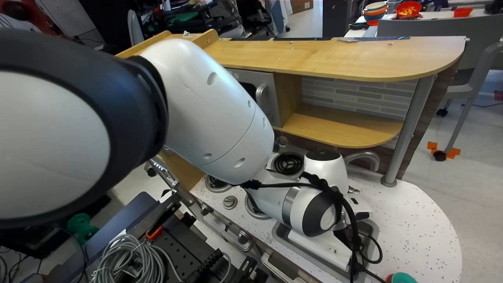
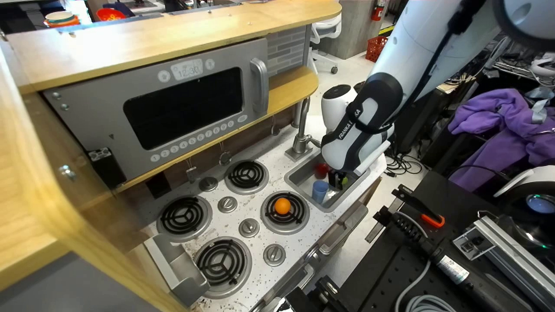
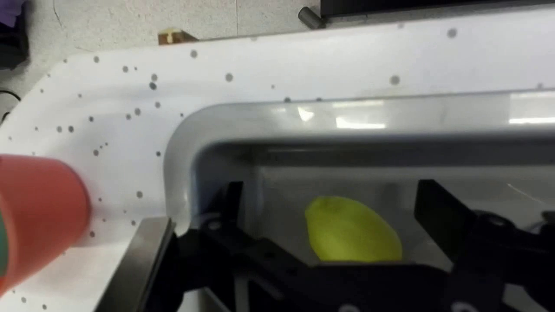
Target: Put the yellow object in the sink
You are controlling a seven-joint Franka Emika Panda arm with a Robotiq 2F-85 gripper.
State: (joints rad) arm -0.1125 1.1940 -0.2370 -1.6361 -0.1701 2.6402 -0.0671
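A: Entry one: lemon [image 3: 352, 232], yellow. Location?
B: Inside the sink [image 3: 269, 123], near the left end in the wrist view, seemingly on the bottom.
A: Entry two: gripper [image 3: 333, 199]. Condition?
B: Fingers [image 3: 442, 221] well apart, clamped on nothing.
A: Position of entry one to entry two?
B: Within the gap as seen, nearer the right finger than the left. Level with the tips or below: undetermined.
A: Long axis?
B: Slanted, far left to near right, more along the finger-to-finger line than across it.
A: Remaining work, by judgement?
B: Placing looks complete. Likely next: straight lift, fingers wide, the right one passing close to the lemon.
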